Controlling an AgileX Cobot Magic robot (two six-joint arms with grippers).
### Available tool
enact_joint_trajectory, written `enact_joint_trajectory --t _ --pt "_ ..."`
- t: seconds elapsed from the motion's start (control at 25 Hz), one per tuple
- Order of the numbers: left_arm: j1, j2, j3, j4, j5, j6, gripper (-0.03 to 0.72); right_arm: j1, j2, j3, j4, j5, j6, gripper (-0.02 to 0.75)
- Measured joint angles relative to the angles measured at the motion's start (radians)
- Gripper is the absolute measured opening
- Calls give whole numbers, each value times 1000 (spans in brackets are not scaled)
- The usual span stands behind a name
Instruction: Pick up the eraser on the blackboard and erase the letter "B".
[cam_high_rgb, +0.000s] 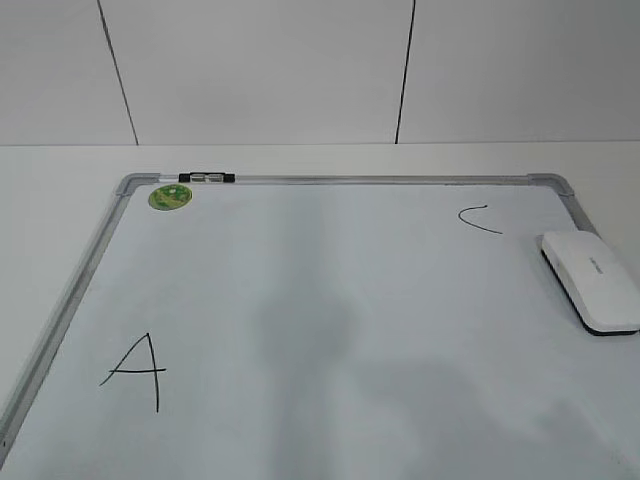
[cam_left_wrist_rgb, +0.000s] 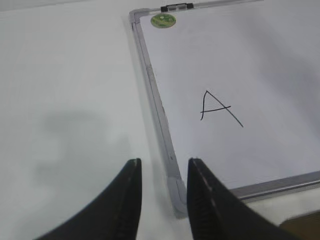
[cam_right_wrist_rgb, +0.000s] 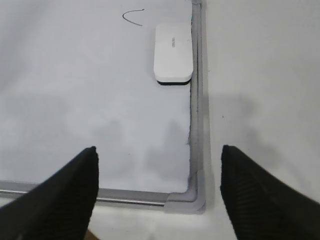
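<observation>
Left fingers (cam_left_wrist_rgb: 162, 200): nearly closed, empty, above the blackboard's (cam_high_rgb: 300, 300) near-left corner, beside the "A" (cam_left_wrist_rgb: 217, 107).
Letter "B": not visible in any view.
Eraser (cam_right_wrist_rgb: 173, 52): on the blackboard against its right frame edge, long axis along that edge.
Right fingers (cam_right_wrist_rgb: 159, 192): spread wide, empty, above the near-right corner; eraser ahead, the nearer arm.

A black-and-silver clip (cam_high_rgb: 205, 178) sits on the top frame rail near the far left corner, just beside a round green sticker (cam_high_rgb: 170, 197); its exact shape is hard to make out. A large hand-drawn "A" (cam_high_rgb: 137, 371) stands at the near left, and a curved "C" (cam_high_rgb: 479, 219) lies at the far right. All rests on a white table (cam_high_rgb: 50, 215) before a white panelled wall (cam_high_rgb: 260, 70).
</observation>
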Motion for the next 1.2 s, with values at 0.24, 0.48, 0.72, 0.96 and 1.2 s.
enact_joint_trajectory --t 0.24,0.48,0.72,0.96,1.2 --pt "0 0 17 -4 -29 0 235 0 0 19 -15 -14 -8 585" --pt "0 0 17 -6 -30 0 235 0 0 19 -15 -15 -8 585" --pt "0 0 18 14 -33 0 235 0 0 19 -15 -18 -8 585" --pt "0 0 18 34 -35 0 235 0 0 19 -15 -18 -8 585" --pt "0 0 18 36 -35 0 235 0 0 19 -15 -18 -8 585"
